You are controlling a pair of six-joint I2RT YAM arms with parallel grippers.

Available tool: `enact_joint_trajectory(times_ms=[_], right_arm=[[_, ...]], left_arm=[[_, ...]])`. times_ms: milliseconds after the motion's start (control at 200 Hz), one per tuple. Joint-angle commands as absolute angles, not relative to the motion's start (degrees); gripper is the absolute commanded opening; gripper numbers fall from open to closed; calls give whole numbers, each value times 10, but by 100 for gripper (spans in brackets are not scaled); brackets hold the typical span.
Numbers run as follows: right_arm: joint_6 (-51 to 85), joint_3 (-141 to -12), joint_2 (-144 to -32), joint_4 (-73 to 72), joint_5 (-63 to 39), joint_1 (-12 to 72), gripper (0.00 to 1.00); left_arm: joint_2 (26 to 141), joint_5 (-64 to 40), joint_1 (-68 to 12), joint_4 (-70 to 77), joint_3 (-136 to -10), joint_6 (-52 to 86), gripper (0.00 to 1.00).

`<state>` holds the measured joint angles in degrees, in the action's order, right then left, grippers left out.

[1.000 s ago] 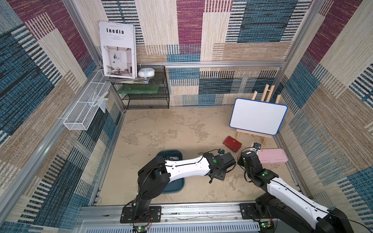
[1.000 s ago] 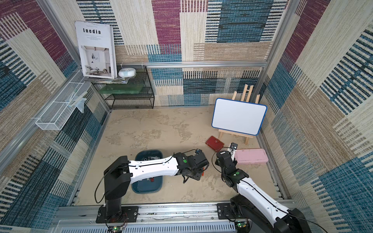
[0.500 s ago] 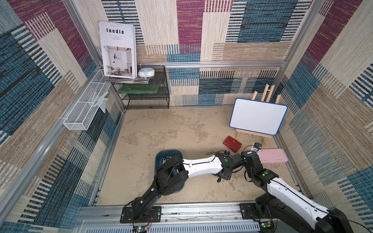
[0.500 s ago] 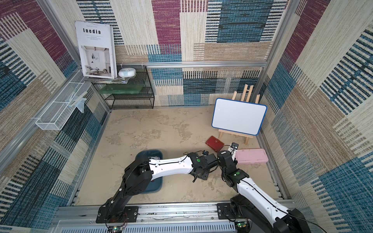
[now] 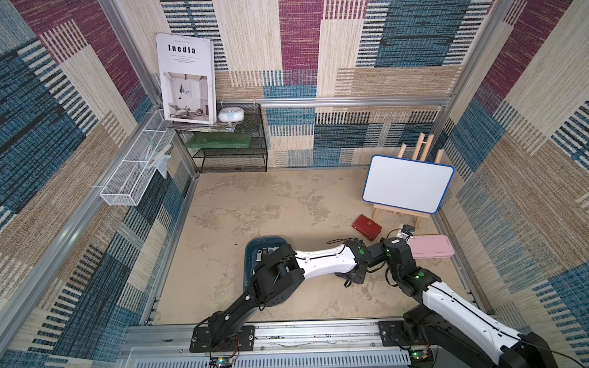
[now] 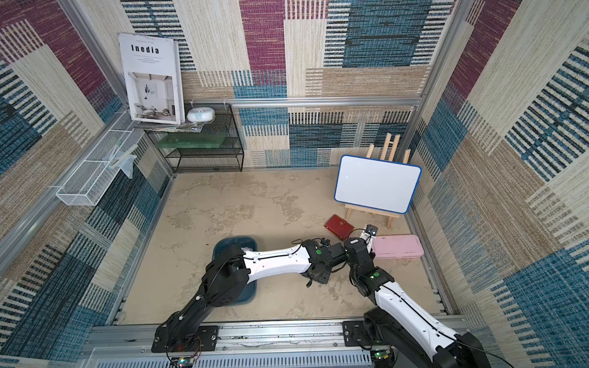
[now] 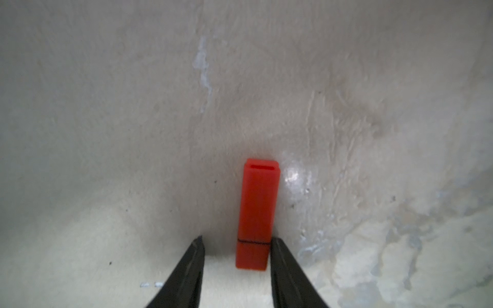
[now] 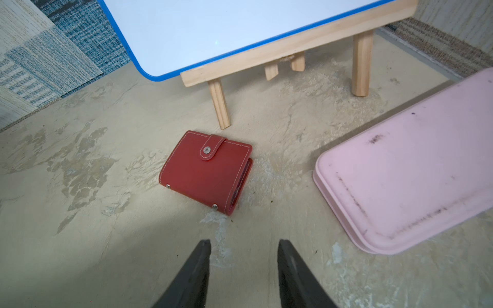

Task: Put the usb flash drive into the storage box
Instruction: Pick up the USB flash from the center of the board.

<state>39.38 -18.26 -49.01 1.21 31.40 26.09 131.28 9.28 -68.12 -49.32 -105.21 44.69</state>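
"While the red usb flash drive (image 7: 257,213) lies flat on the tabletop (image 7: 106,106), does the left claw (image 7: 237,241) hold it?"
"No, its jaws stand apart astride one end: one finger just beside the drive, the other with a gap"
"And the storage box (image 5: 249,255)?"
"Well apart, under the left arm's elbow"
"The right claw (image 8: 244,241)?"
"Jaws parted, nothing between them, near a red wallet (image 8: 205,170) and a pink case (image 8: 413,173)"
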Motion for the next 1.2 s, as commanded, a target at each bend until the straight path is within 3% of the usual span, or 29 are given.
enact_joint_trajectory(times_ms=[0,441,831,1197], right_arm=[[394,-183,-493,21,315,264,46],[395,-182,-494,20,315,264,48],[395,-182,-493,20,316,265,48],[394,-182,-495,19,314,264,48]], left_arm=[[1322,99,-683,-458,-1061,432,44],[1351,79,-674,-440,-1073,404,37],[1352,73,-671,-427,-1056,400,15],[1237,98,-671,-426,-989,399,8]])
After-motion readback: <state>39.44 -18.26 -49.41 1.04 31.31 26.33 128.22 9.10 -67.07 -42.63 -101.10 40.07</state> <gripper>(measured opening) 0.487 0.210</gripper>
